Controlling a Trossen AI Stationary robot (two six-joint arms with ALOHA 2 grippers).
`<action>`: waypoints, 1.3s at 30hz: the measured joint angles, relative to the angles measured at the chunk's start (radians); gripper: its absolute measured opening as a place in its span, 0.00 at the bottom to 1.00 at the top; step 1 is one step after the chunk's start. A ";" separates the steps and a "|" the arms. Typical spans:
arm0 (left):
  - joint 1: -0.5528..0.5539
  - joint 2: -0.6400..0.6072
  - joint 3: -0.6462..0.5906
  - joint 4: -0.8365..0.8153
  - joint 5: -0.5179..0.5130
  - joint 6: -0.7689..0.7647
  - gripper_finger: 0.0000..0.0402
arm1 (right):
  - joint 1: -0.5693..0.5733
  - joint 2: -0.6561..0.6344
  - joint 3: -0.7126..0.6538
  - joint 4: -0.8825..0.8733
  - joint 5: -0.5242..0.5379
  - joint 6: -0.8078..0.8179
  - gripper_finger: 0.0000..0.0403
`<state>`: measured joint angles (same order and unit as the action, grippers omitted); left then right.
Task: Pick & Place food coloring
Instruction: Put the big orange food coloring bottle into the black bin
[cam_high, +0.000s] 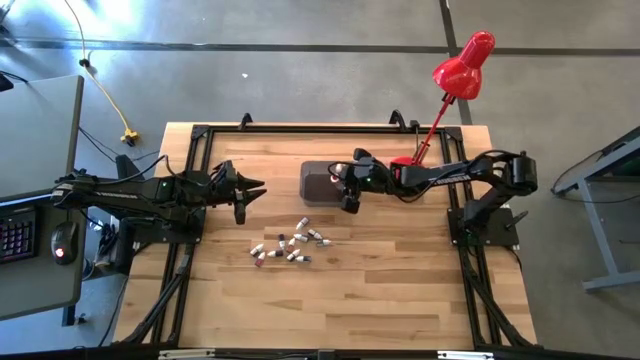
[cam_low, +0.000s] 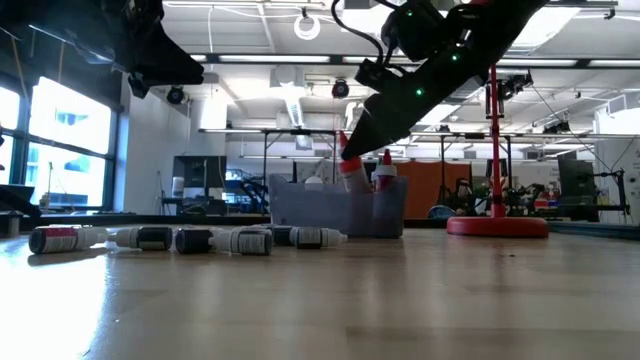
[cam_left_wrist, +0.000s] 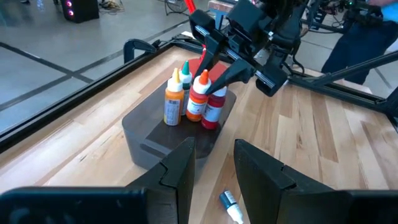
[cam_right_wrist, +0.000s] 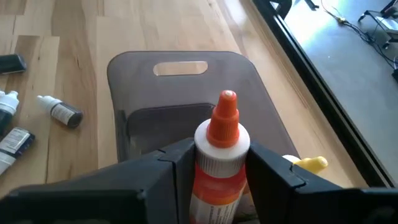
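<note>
Nearest the lens in the right wrist view, the right pincer is pinching an orange-capped food coloring bottle inside the grey bin. High view, from left: left pincer is idling mid-left, slightly spread; remaining vials are lying centre on the worktop.

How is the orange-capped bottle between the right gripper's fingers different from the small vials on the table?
The orange-capped bottle stands upright in the grey bin, between the right gripper fingers; the small vials lie flat, loose on the table. The bottle looks fatter with a pointed tip; the vials are slim.
</note>
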<state>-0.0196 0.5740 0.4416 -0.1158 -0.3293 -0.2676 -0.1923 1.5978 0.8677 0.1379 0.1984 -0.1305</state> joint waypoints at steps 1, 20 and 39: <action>0.000 0.000 0.000 0.000 0.000 0.000 0.28 | -0.002 0.000 0.000 0.000 0.004 -0.002 0.30; 0.000 0.000 0.000 0.000 -0.001 0.000 0.28 | -0.077 0.000 0.000 -0.006 -0.143 0.039 0.31; 0.000 0.018 0.000 0.011 -0.027 -0.011 0.28 | -0.078 0.098 0.003 0.043 -0.178 -0.006 0.31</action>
<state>-0.0196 0.5916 0.4419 -0.1046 -0.3564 -0.2783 -0.2699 1.6958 0.8703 0.1812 0.0207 -0.1367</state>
